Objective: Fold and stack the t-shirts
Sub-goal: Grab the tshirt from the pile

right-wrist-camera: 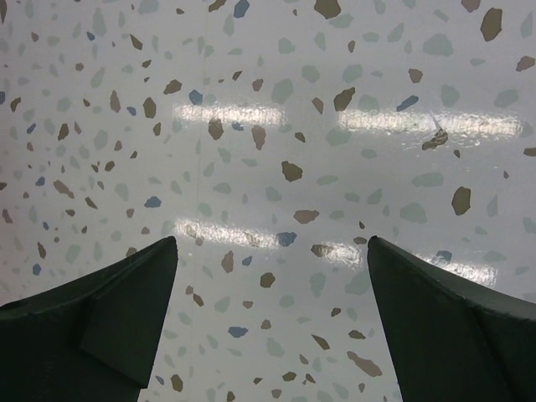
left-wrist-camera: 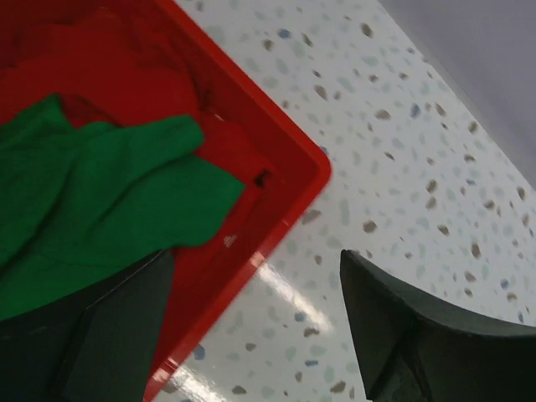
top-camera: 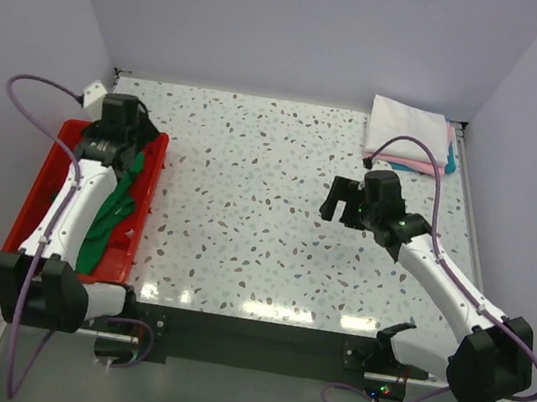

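A plain green t-shirt [top-camera: 110, 213] lies crumpled in the red tray [top-camera: 41, 177] at the left; it also shows in the left wrist view [left-wrist-camera: 109, 201]. My left gripper [top-camera: 124, 139] is open over the tray's far right corner [left-wrist-camera: 311, 172], one finger above the shirt, the other over the table. A stack of folded t-shirts, white on top [top-camera: 406, 126] with pink and light blue edges [top-camera: 444, 158], lies at the far right corner. My right gripper [top-camera: 341, 202] is open and empty above bare table [right-wrist-camera: 268, 243], left of and nearer than the stack.
The speckled table [top-camera: 246, 218] is walled on the left, back and right. The red tray's rim [left-wrist-camera: 251, 260] runs diagonally under my left gripper. A black strip marks the table's near edge between the arm bases.
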You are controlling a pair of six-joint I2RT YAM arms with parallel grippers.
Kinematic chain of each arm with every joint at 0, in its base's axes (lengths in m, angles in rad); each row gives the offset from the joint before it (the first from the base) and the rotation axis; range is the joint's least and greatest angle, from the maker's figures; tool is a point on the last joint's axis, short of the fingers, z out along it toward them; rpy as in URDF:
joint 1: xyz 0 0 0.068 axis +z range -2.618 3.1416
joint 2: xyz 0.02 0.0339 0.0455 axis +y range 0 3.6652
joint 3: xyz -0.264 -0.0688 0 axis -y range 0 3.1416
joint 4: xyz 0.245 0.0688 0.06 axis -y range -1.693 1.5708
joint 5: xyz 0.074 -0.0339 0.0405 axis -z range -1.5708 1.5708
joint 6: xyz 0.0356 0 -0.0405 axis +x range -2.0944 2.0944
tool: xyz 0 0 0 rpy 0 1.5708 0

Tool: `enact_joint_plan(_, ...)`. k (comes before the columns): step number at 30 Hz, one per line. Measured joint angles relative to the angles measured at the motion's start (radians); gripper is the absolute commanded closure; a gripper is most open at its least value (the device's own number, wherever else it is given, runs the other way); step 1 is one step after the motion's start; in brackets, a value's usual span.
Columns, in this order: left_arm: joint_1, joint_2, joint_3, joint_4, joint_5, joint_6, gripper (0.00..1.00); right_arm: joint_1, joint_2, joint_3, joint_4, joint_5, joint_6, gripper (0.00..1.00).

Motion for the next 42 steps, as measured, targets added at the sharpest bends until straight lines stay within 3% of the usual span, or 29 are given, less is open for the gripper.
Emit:
enact_joint_plan(5, 0.230, 0.077, -0.021, -0.024, -0.040, -0.084, 0.18, 0.000, 0.019, 0.000, 0.007, -0.057, 0.005, 0.01)
enact_joint_plan(13, 0.295, 0.256, -0.116, -0.011, 0.001, -0.153, 0.32, 0.000, 0.021, 0.000, 0.018, -0.094, 0.011, 0.01)
enact_joint_plan(14, 0.302, 0.275, -0.118, -0.002, 0.014, -0.154, 0.38, 0.000, 0.021, 0.000, 0.021, -0.095, 0.011, 0.01)
enact_joint_plan(17, 0.321, 0.335, -0.117, 0.029, 0.053, -0.156, 0.72, 0.000, 0.021, 0.000, 0.027, -0.097, 0.013, 0.01)
enact_joint_plan(20, 0.331, 0.349, -0.106, 0.030, 0.072, -0.146, 0.91, 0.000, 0.019, -0.005, 0.031, -0.097, 0.014, 0.01)
enact_joint_plan(23, 0.333, 0.336, -0.080, 0.016, 0.082, -0.124, 1.00, 0.000, 0.018, -0.008, 0.031, -0.096, 0.018, 0.01)
enact_joint_plan(27, 0.333, 0.238, -0.043, -0.026, 0.084, -0.081, 1.00, 0.000, 0.016, -0.008, 0.032, -0.097, 0.019, 0.01)
enact_joint_plan(31, 0.333, 0.044, 0.004, -0.032, 0.089, -0.027, 1.00, 0.000, 0.014, -0.008, 0.040, -0.100, 0.024, 0.01)
enact_joint_plan(36, 0.326, -0.104, 0.163, -0.024, 0.154, 0.047, 1.00, 0.000, 0.015, 0.010, 0.044, -0.113, 0.029, 0.01)
enact_joint_plan(38, 0.290, -0.108, 0.266, -0.023, 0.182, 0.072, 1.00, 0.000, 0.018, 0.036, 0.044, -0.116, 0.030, 0.01)
enact_joint_plan(42, 0.100, -0.055, 0.494, -0.029, 0.211, 0.117, 1.00, 0.000, 0.024, 0.098, 0.054, -0.118, 0.033, 0.01)
